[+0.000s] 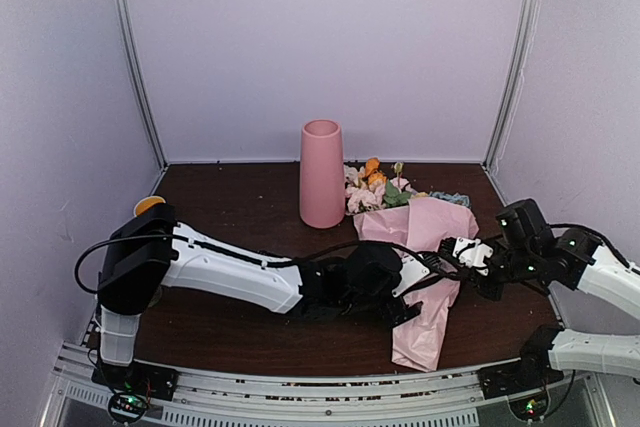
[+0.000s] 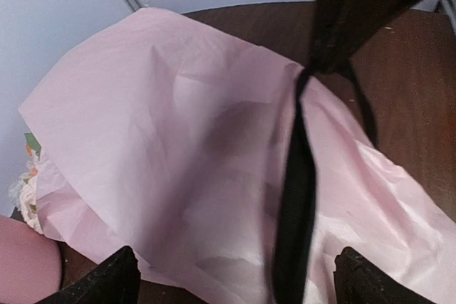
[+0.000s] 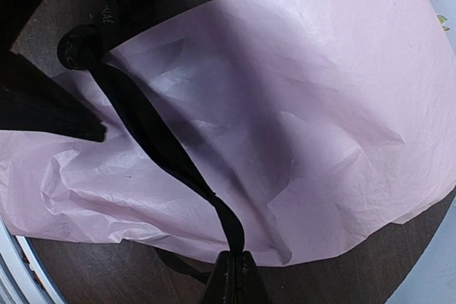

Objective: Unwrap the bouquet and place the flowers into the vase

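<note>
The bouquet lies on the table right of the pink vase (image 1: 322, 173), its flowers (image 1: 372, 187) pointing toward the back. Its pink tissue wrap (image 1: 425, 247) spreads toward the front edge. A black ribbon (image 3: 157, 140) runs across the paper. My right gripper (image 3: 235, 275) is shut on the ribbon's end and holds it up off the paper. My left gripper (image 2: 239, 279) is open wide over the wrap. The ribbon (image 2: 296, 197) hangs between its fingers, which do not clamp it. In the top view, the left gripper (image 1: 432, 285) and right gripper (image 1: 447, 265) meet over the wrap.
An orange object (image 1: 148, 204) sits at the table's left edge behind my left arm. Pale walls with metal corner posts enclose the table. The vase base (image 2: 25, 261) shows at the lower left of the left wrist view.
</note>
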`<state>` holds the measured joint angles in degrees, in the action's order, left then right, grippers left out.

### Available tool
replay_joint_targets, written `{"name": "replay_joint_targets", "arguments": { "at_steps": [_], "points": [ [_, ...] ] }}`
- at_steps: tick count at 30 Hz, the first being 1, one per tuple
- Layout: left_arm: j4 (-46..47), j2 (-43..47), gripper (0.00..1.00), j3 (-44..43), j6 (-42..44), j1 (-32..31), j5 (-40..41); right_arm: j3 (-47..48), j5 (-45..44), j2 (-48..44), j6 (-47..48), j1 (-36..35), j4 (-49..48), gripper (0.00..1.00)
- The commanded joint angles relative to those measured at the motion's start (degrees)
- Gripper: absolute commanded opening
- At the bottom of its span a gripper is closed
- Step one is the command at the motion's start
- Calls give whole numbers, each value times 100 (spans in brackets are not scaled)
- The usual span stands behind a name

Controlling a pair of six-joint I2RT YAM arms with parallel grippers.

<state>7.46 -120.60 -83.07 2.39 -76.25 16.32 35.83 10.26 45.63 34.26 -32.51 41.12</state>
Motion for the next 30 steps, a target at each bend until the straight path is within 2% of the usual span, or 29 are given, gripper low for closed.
{"name": "replay_joint_targets", "arguments": {
  "at_steps": [1,6,9,13,17,26,27,29,30],
  "points": [
    [74,-580,98,-550,81,56,1715,-89,253,-183,4,85,31,0],
    [131,-478,98,-231,-452,181,3066,-98,284,-245,208,157,271,0],
    [510,3,98,440,-602,198,3212,-177,87,-313,405,182,415,0],
    [548,471,98,1000,-861,198,3414,-361,-239,-447,628,261,453,0],
    [304,529,98,1104,-939,242,3804,-402,-298,-488,678,414,471,0],
    [131,747,98,1494,-1413,693,4132,-659,-847,-418,1145,864,436,0],
    [193,833,98,1571,-1421,709,4134,-651,-832,-396,1265,871,448,3],
    [370,980,97,1699,-1409,693,3930,-390,-595,-253,1408,715,604,35],
    [526,1052,97,1785,-1408,680,3736,-18,-396,-162,1311,580,713,42]
  ]
}}
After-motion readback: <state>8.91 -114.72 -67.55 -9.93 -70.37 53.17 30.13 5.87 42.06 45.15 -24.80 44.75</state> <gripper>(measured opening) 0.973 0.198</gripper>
